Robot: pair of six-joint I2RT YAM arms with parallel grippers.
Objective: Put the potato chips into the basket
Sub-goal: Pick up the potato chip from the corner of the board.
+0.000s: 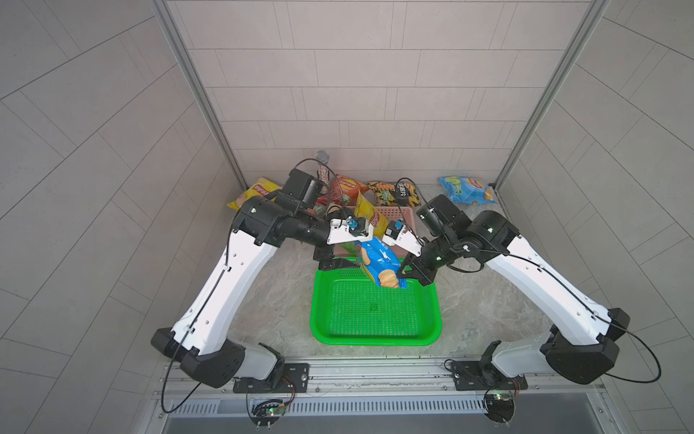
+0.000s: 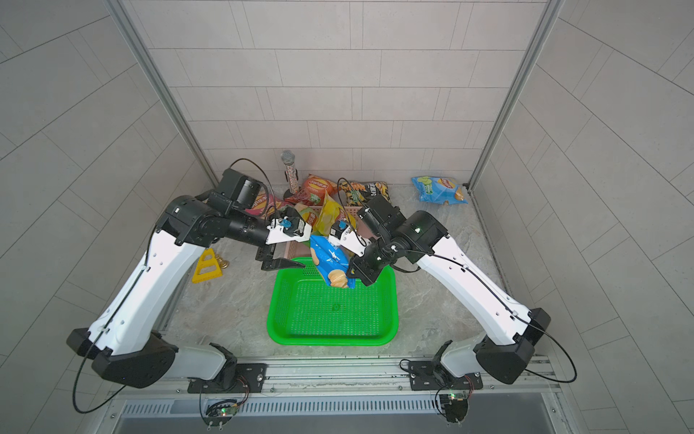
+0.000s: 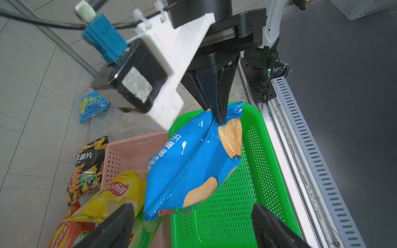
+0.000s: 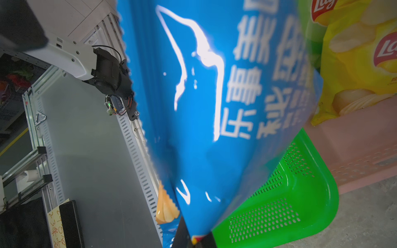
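One blue bag of chips [image 1: 379, 265] hangs slanted over the far rim of the green basket [image 1: 375, 340], pinched tight at one end by the right gripper [image 3: 219, 120]. The left gripper [image 3: 192, 209] is close by the bag's other end with its fingers spread wide, gripping nothing. Just behind, a pink basket [image 3: 129, 148] holds a yellow bag [image 1: 370, 216]. A black bag [image 1: 407, 193] and a light blue bag [image 1: 465, 189] lie by the back wall.
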